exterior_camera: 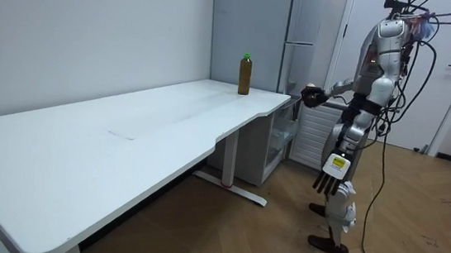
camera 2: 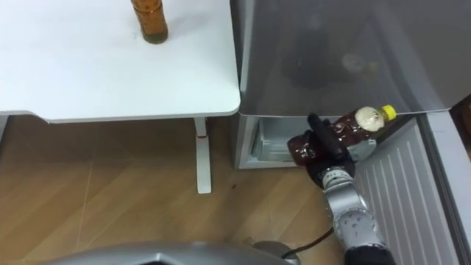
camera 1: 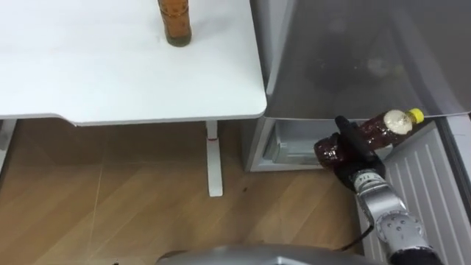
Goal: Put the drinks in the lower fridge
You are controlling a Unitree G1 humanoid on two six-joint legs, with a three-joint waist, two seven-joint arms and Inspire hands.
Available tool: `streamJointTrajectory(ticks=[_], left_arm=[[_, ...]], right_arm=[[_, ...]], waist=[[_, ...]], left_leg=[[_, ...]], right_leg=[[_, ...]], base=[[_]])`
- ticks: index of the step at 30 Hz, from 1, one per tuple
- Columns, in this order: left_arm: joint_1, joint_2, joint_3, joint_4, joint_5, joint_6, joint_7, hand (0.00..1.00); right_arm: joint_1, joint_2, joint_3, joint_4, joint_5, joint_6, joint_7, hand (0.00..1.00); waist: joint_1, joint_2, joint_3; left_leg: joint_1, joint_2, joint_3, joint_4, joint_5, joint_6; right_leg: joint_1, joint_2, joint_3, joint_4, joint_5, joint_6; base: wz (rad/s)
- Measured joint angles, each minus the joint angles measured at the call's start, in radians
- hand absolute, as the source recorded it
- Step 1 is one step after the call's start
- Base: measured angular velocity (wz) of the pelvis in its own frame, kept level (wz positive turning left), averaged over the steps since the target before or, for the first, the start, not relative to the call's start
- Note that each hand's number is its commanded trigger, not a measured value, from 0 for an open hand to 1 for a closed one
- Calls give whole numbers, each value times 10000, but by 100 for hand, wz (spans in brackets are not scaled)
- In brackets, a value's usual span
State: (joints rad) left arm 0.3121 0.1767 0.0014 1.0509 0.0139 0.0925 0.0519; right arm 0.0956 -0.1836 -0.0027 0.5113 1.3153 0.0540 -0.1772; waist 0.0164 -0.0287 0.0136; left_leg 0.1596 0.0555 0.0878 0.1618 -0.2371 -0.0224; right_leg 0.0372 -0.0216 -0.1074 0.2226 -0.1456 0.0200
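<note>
Right hand (camera 1: 352, 151), I see, is curled round a dark brown plastic bottle with a yellow cap (camera 1: 383, 126), held sideways before the open lower compartment of the tall grey fridge (camera 1: 353, 59). On the white surface (camera 1: 110, 73) stands an amber green-capped bottle (camera 1: 175, 20). Left hand (exterior_camera: 326, 179) hangs loose-fingered beside the robot.

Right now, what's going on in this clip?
The robot stands at the fridge, next to the white table. Its right hand is wrapped around a dark drink bottle with a yellow cap, held tilted in front of the open lower fridge compartment; the bottle is not inside yet. A second bottle of amber drink stands upright on the table, untouched. The left hand hangs at its side with nothing in it.
</note>
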Motion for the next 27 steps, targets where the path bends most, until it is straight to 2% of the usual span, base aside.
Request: streamJointTrajectory(ticks=[3,7,9,11,12,16,19,23,26,27], left_arm=[[136,-70,180,-156,481,307,-259,0],[187,-74,342,-238,664,696,-571,0],[264,-68,350,-333,683,780,-651,0],[373,-62,353,-461,705,787,-654,0],[396,-61,351,-516,832,791,-656,0],[389,-2,346,-535,1298,865,-805,0],[274,66,347,-539,1298,1037,-957,0],[-280,154,264,-553,1319,1135,-1083,0],[-790,371,19,-492,1325,1139,-1045,0],[-999,435,-106,-468,1344,1141,-1006,0]], right_arm=[[-200,-105,-358,323,920,3,-77,100],[-460,-119,-972,855,1786,5,-189,100],[-488,-161,-1070,1022,1889,10,-186,100],[-551,-267,-1082,1310,2090,17,-185,100],[-610,-354,-1087,1526,2143,17,-186,100],[-1037,-474,-1304,2494,2207,41,-182,100],[-1755,-565,-1613,3074,2250,65,-269,100],[-2978,-921,-1675,4137,2346,49,-321,100],[-3843,-992,-1725,4980,2635,42,4,100],[-4209,-1025,-1731,5385,2654,35,60,100]], waist=[[57,-35,1],[118,-186,-19],[125,-250,-71],[133,-338,-71],[140,-412,-46],[158,-356,-42],[152,-267,-117],[182,-114,-29],[200,-137,61],[202,-129,96]], left_leg=[[0,-14,-120,80,1,-1],[-21,-17,-364,291,-12,-24],[-85,-16,-475,427,-31,-54],[-104,-33,-630,464,-35,-61],[-183,-85,-749,609,-42,-68],[-549,-153,-986,1192,-361,-80],[-1318,-222,-1063,1757,-448,-63],[-2333,-382,-1079,2328,-419,-24],[-3237,-485,-1073,2733,-371,3],[-3572,-531,-1067,2881,-355,16]], right_leg=[[31,-49,-128,153,-98,-16],[151,-93,-332,251,-231,-47],[171,-115,-441,316,-279,-73],[155,-165,-602,390,-361,-95],[112,-253,-704,588,-487,-86],[-207,-409,-887,1258,-813,-83],[-787,-525,-939,1685,-864,-98],[-1839,-747,-893,2308,-878,-120],[-2755,-892,-847,2780,-906,-155],[-3096,-967,-859,2946,-939,-103]], base=[[15],[15],[21],[24],[30],[17],[7],[1],[1],[0]])
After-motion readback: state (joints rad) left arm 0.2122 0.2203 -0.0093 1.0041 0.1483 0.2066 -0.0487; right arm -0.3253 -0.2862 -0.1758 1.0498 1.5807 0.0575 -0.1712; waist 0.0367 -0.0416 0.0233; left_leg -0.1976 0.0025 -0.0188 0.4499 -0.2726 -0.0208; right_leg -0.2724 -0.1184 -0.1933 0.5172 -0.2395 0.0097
